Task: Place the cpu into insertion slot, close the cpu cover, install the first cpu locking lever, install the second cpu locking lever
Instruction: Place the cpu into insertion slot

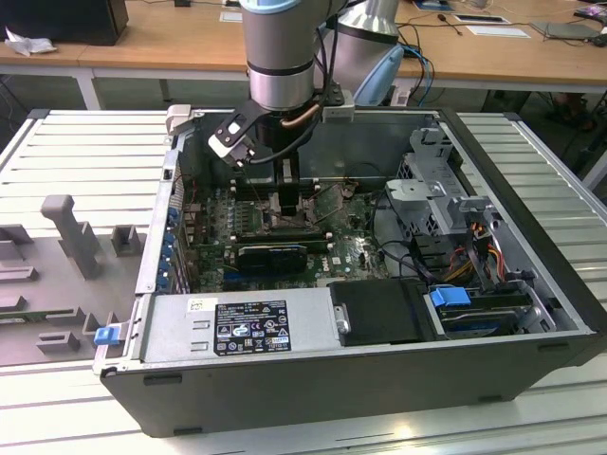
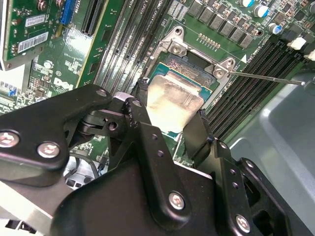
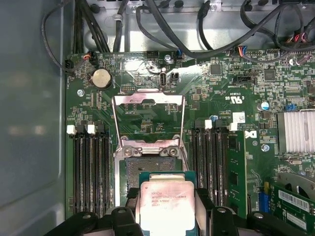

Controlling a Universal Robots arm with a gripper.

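The cpu [image 3: 166, 206], a square chip with a pale silver face and green edging, is clamped between the black fingers of the gripper [image 2: 170, 103], over the insertion slot [image 3: 147, 169], whose dark centre lies bare. The cpu cover [image 3: 147, 100], a silver windowed frame, stands swung open, hinged at the socket's edge.

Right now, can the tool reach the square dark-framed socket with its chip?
Probably yes: the tool holds the pale silver-grey square chip over the square dark-framed socket, and the thin silver metal cover frame is swung open, clear of it.
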